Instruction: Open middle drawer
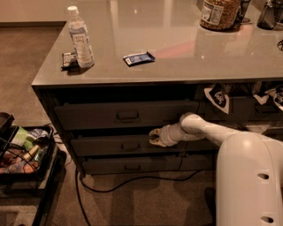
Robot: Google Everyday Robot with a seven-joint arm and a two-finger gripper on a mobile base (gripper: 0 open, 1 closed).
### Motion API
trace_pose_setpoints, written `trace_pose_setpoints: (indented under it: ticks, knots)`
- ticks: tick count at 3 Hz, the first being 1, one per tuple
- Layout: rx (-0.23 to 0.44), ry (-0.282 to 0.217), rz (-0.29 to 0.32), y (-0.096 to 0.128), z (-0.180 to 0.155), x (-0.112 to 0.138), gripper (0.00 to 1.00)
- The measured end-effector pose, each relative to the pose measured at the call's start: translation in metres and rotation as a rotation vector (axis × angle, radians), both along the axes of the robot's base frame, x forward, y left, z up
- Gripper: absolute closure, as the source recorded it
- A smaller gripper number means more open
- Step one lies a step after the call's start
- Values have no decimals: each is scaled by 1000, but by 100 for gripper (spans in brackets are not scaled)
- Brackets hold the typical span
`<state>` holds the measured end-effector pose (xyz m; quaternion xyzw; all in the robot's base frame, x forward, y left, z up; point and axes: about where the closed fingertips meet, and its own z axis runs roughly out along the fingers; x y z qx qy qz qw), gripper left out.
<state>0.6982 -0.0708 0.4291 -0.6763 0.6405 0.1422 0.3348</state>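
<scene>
Three dark-grey drawers are stacked under the counter's left half. The middle drawer (101, 146) has a medium-height flat front with a small loop handle (130, 146) at its centre. My gripper (154, 137) reaches in from the right on a white arm (208, 130). It sits against the upper part of the middle drawer's front, just right of the handle and a little above it. The taller top drawer (126, 115) lies above the gripper and the slim bottom drawer (130, 166) below it.
On the countertop (177, 48) stand a water bottle (80, 37), a small dark packet (68, 59), a blue packet (139, 58) and a jar (220, 13). A black cart (26, 154) of items stands at the lower left. A cable (132, 182) runs along the floor. My white upper arm fills the lower right.
</scene>
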Motion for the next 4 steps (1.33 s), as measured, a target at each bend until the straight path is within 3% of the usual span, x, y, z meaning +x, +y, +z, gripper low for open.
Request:
trace_pose_setpoints:
  ticks: [1, 4]
  knots:
    - [0, 0, 0, 0, 2, 1, 100]
    - [-7, 61, 15, 5, 3, -7, 100]
